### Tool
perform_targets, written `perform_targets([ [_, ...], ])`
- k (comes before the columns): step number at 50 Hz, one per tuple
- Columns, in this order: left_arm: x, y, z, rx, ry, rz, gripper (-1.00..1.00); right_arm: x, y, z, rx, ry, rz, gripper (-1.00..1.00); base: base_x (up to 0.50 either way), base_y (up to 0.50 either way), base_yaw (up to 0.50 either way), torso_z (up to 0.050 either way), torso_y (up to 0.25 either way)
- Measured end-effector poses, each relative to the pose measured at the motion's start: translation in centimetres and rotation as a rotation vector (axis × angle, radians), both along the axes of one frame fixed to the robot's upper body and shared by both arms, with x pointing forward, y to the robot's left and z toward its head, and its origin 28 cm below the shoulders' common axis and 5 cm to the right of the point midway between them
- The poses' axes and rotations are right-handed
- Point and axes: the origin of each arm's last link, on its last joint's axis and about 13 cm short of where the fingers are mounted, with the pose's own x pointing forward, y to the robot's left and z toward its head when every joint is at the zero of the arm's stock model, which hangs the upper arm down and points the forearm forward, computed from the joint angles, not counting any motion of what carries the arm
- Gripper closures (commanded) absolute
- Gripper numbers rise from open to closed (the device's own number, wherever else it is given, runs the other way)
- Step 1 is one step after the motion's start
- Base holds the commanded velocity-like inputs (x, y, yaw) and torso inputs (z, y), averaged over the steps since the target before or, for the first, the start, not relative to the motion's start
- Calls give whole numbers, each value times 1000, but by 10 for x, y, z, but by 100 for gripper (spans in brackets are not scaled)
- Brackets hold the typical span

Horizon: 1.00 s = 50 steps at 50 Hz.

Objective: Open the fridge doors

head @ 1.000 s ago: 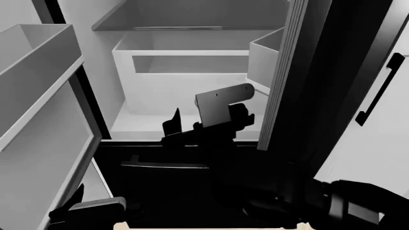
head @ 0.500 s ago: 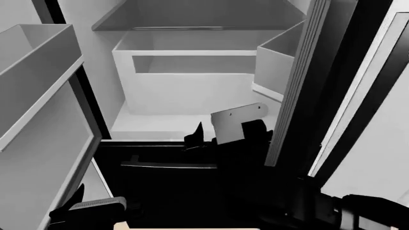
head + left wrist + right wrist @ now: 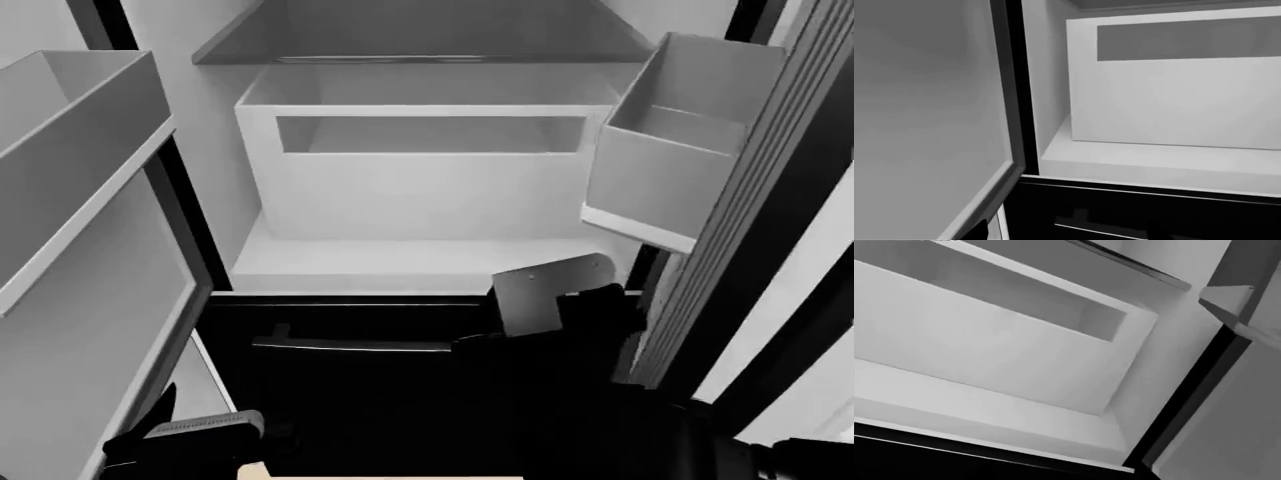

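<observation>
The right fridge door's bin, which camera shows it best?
The head view: the box-shaped bin shows whole, hanging on the right fridge door's pale inner side, open top and front face visible. The right wrist view catches only a corner of it at the frame edge. The left wrist view does not show it.

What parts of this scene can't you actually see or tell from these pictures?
- Right pincer: in the head view it is black against the black drawer, so open or shut is unclear.
- Left pincer: cut off by the head view's bottom edge; the left wrist view shows only dark fingertips.
- Right fridge door: its outer front faces away.
- Left fridge door: cropped by the frame.
</observation>
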Motion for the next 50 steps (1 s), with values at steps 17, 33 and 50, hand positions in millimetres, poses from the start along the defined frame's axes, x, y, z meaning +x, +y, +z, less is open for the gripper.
perform_targets([
  [17, 0, -1, 1, 0, -2, -1, -100, -20, -35, -16, -130, 35, -145, -100, 0, 0, 0, 0, 0],
  [33, 3, -3, 2, -3, -3, -1, -100, -29, -65, -25, -256, 76, -259, -100, 0, 0, 0, 0, 0],
  [50, 5, -5, 3, -5, -2, -1, -100, -31, -91, -32, -335, 93, -364, -100, 0, 0, 0, 0, 0],
])
